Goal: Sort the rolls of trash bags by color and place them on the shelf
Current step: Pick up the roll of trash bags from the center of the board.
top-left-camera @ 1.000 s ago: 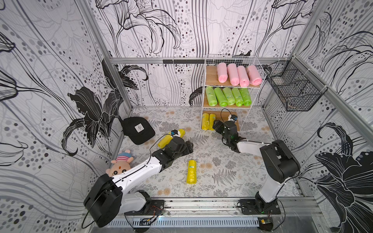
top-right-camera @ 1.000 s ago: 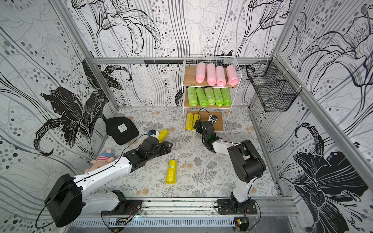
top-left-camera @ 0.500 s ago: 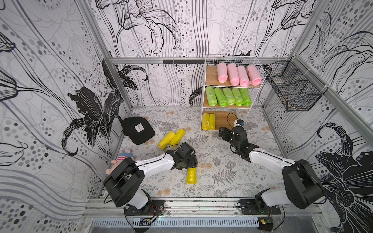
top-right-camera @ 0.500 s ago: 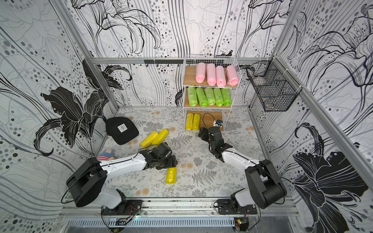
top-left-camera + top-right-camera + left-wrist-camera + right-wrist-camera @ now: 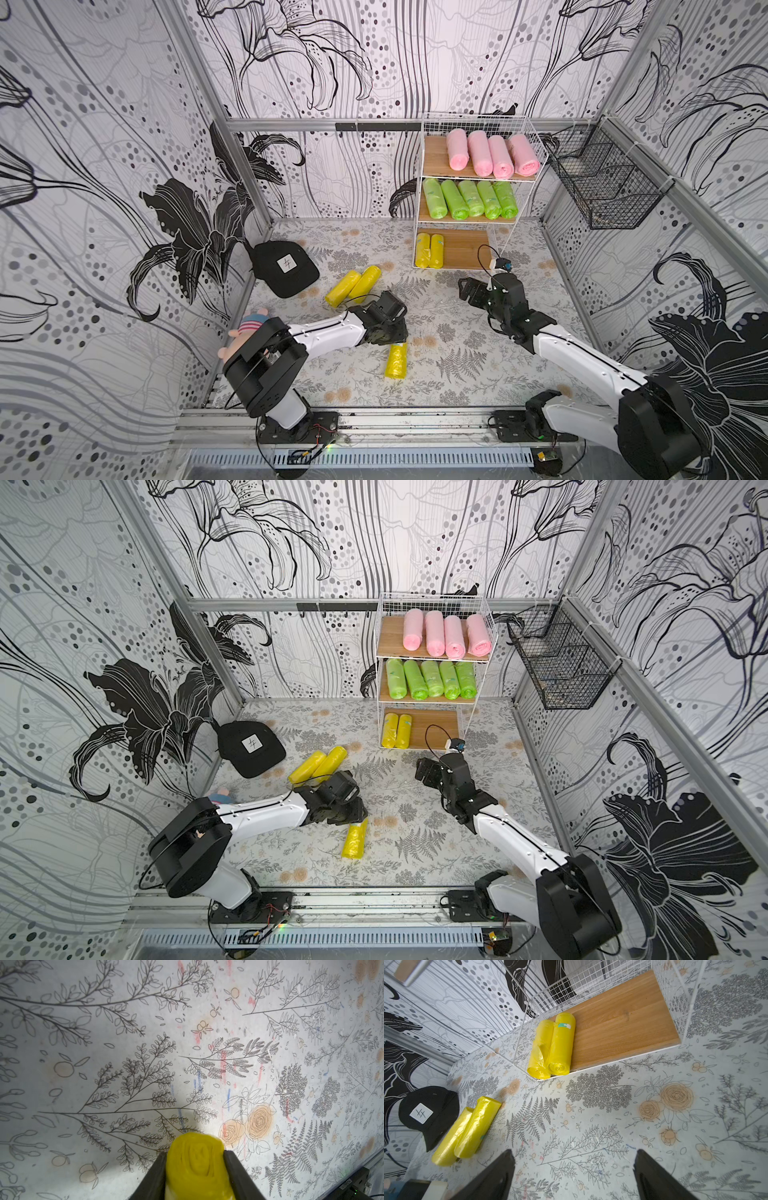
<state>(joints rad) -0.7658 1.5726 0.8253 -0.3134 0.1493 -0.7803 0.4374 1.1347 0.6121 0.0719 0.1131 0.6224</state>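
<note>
yellow roll [image 5: 197,1167]: one, on floor, clamped between left gripper [image 5: 195,1154] jaws. right gripper [image 5: 574,1152]: spread wide, empty, near shelf [image 5: 623,1022].

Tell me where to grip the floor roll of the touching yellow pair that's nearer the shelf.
Probably take the yellow roll from above, end effector across its width, at the end facing the shelf: it juts past the neighbour, which touches it elsewhere.
</note>
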